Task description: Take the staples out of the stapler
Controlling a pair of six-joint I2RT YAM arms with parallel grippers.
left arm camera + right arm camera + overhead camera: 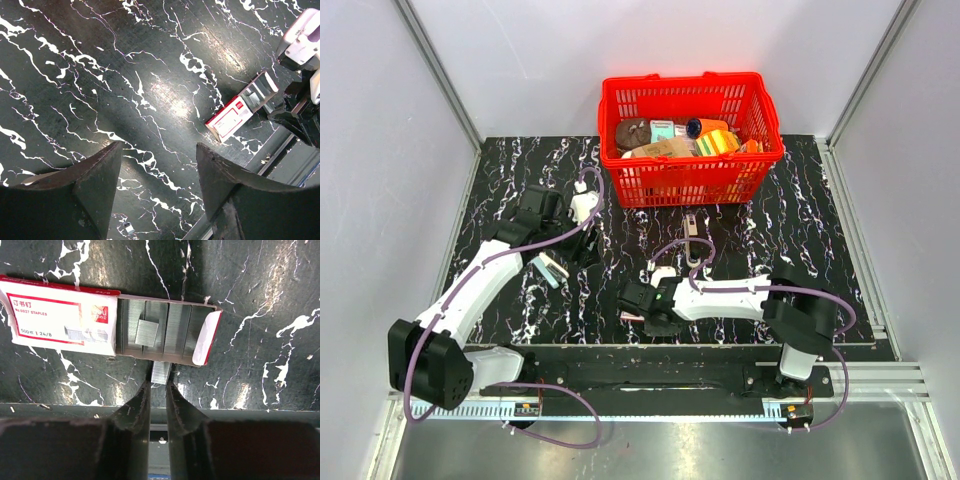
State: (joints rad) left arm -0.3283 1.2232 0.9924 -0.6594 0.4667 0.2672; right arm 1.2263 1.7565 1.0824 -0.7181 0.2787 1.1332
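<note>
The stapler (692,240) lies lengthwise on the black marbled table just in front of the basket, apart from both arms. In the right wrist view, my right gripper (159,382) is shut on a short silvery strip of staples (161,372) at the near edge of the open staple box (60,317). The box's pulled-out tray (200,335) holds more strips. My left gripper (159,155) hangs open over bare table at the left, nothing between its fingers. From there the box (229,118) lies to the right.
A red basket (690,80) full of assorted items stands at the back centre. A small pale object (548,268) lies by the left arm. The table's front edge and metal rail run just in front of the right gripper (642,308).
</note>
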